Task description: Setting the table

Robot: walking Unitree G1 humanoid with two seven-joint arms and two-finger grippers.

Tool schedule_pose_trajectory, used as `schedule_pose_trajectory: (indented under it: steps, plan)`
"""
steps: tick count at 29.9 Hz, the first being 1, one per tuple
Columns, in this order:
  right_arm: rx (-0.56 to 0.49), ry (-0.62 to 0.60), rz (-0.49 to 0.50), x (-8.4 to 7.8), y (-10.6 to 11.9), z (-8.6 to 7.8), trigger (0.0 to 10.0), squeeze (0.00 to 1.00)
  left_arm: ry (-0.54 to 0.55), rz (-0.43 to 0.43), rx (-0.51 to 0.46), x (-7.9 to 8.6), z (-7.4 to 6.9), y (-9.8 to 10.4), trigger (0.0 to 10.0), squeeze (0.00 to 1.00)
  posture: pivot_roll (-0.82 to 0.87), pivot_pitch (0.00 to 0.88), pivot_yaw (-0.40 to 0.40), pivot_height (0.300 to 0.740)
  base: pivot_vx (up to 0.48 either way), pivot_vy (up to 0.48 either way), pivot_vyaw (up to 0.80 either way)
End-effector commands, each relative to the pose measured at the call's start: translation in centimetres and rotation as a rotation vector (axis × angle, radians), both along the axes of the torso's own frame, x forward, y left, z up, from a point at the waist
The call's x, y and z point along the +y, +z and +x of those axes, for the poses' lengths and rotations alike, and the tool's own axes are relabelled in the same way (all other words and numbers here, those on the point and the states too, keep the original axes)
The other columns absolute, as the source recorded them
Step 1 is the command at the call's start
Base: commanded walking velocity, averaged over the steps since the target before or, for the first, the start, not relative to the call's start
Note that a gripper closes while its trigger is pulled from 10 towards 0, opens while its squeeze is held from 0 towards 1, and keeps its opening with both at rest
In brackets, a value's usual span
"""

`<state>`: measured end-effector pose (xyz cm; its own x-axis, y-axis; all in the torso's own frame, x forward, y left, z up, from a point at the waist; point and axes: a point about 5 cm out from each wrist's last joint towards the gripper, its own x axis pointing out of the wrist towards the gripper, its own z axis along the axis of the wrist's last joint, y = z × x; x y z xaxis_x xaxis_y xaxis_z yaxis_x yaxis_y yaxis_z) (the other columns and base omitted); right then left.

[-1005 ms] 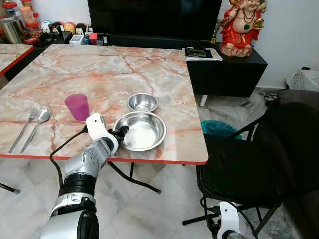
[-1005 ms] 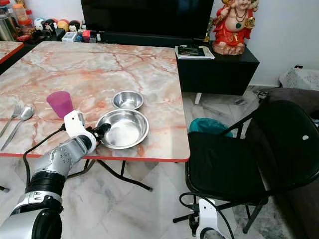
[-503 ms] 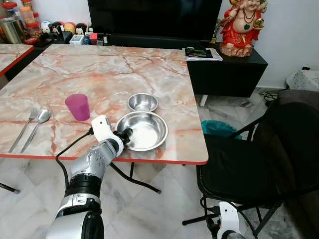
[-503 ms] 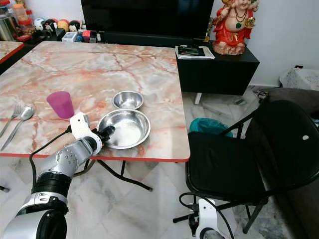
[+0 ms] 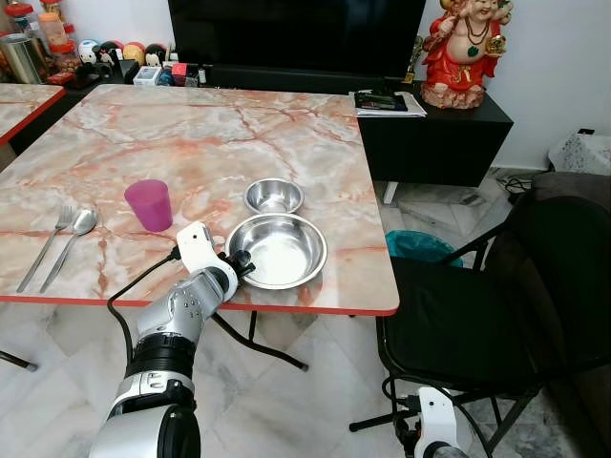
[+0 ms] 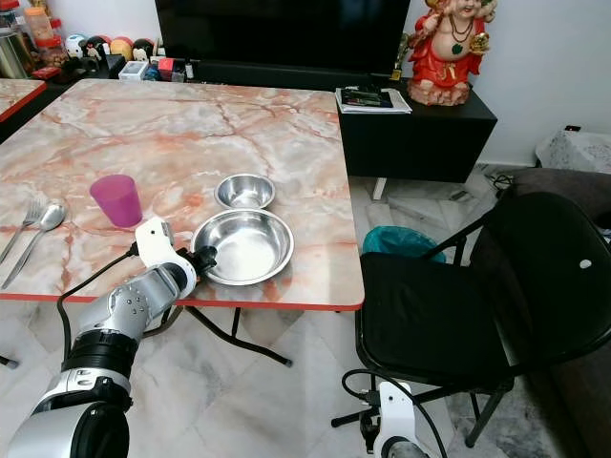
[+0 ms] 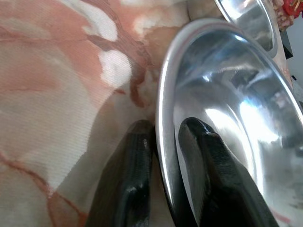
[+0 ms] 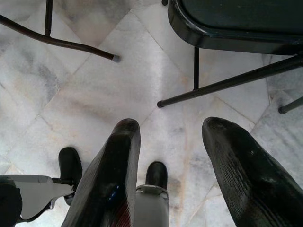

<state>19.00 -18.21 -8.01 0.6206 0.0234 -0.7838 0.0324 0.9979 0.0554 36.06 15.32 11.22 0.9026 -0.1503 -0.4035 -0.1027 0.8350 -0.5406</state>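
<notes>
Marble worktop [image 5: 286,134], head view: left gripper [image 5: 241,261] has slid the large bowl [image 5: 277,250] rightward along the near edge, beside the small bowl [image 5: 274,196]. Left wrist view: fingers [image 7: 130,184] pinch the rim; placement continues. Right wrist view: right gripper [image 8: 173,165] spread, idle above floor.

We see the left gripper [image 7: 163,137] closed on the rim of the large steel bowl [image 7: 227,118], one finger inside, one outside. A smaller steel bowl [image 7: 248,16] sits just beyond it on the marble table [image 7: 61,71].
</notes>
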Motion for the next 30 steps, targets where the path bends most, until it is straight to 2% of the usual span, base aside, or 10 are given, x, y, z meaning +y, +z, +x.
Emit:
schedule_pose_trajectory:
  steps: [1,19,21,24,25,26,27,28,29,30]
  plan:
    - [0.006,-0.008,0.0,-0.1,0.0,-0.1,10.0,0.0,-0.001,-0.005,-0.01,-0.1,0.2,0.5,0.0,0.0,-0.04,0.0,-0.057,0.74,0.0,0.0,0.0]
    - [0.011,0.005,-0.002,0.0,-0.1,-0.1,10.0,0.0,-0.017,-0.019,-0.015,-0.7,-0.2,0.4,0.0,0.0,-0.03,0.0,-0.059,0.74,0.0,0.0,0.0]
    - [0.01,0.007,-0.002,0.0,-0.1,-0.1,10.0,0.0,-0.008,-0.081,-0.163,-1.0,0.1,2.1,0.0,0.0,-0.03,0.0,-0.059,0.74,0.0,0.0,0.0]
    - [0.008,0.01,-0.002,-0.1,0.0,-0.1,10.0,0.0,0.008,-0.153,-0.303,-1.1,0.2,4.0,0.0,0.0,-0.03,0.0,-0.061,0.74,0.0,0.0,0.0]
    - [0.007,0.013,-0.002,-0.1,0.0,0.0,10.0,0.0,0.027,-0.22,-0.381,-1.2,0.2,5.0,0.0,0.0,-0.03,0.0,-0.063,0.74,0.0,0.0,0.0]
    - [0.007,0.013,-0.002,-0.1,0.0,0.0,10.0,0.0,0.027,-0.22,-0.381,-1.2,0.2,5.0,0.0,0.0,-0.03,0.0,-0.063,0.74,0.0,0.0,0.0]
    - [0.006,0.018,-0.003,-0.1,0.0,0.0,10.0,0.0,0.023,-0.246,-0.416,-1.4,0.2,5.4,4.3,0.0,-0.03,0.0,-0.065,0.74,0.0,0.0,0.0]
    - [0.006,0.019,-0.003,-0.1,0.0,0.0,10.0,0.0,0.019,-0.242,-0.426,-1.5,0.1,5.5,4.3,0.0,-0.03,0.0,-0.065,0.74,0.0,0.0,0.0]
    - [0.002,0.019,-0.003,0.0,0.0,0.1,10.0,0.0,0.011,-0.262,-0.464,-1.8,0.0,5.8,10.0,0.0,-0.03,0.0,-0.065,0.74,0.0,0.0,0.0]
    - [0.002,0.019,-0.003,0.0,0.0,0.1,10.0,0.0,0.01,-0.269,-0.472,-1.9,-0.1,5.9,10.0,0.0,-0.03,0.0,-0.065,0.74,0.0,0.0,0.0]
